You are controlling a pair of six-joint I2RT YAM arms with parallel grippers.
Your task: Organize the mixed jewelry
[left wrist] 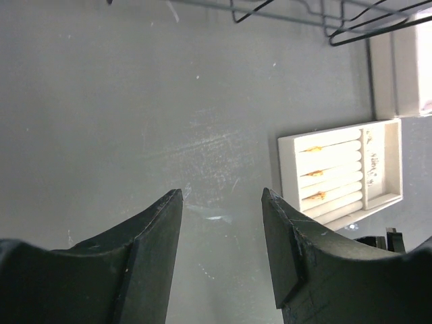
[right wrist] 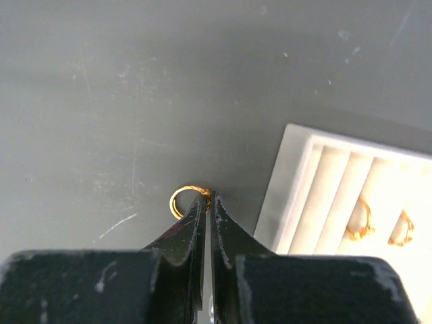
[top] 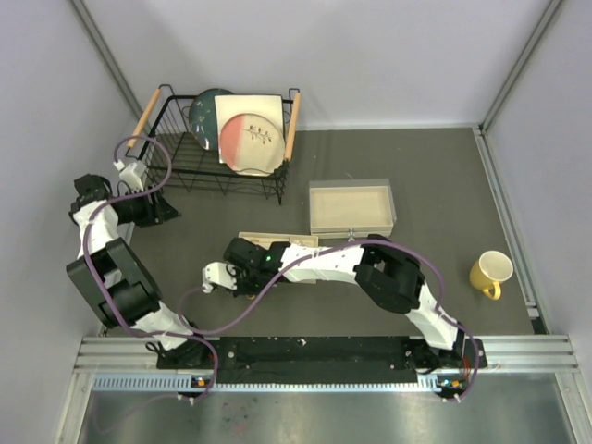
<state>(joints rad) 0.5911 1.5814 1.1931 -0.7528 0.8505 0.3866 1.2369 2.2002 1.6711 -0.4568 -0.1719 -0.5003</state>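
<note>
While the right claw (right wrist: 208, 200) pinches the ring (right wrist: 187, 189) by its rim, left claw (left wrist: 221, 202) gapes; ring judged light, stiff, slippery, easily dropped.

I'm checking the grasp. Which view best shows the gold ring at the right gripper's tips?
Right wrist: the gold ring is clearly pinched in the right gripper, beside the tray. Top external shows only the gripper, the ring too small to see; left wrist doesn't show it.

Left end effector (left wrist: 221, 202) spread above grey table (left wrist: 135, 101) — beige tray (left wrist: 284, 165) right, gold rings (left wrist: 312, 174) slotted.
</note>
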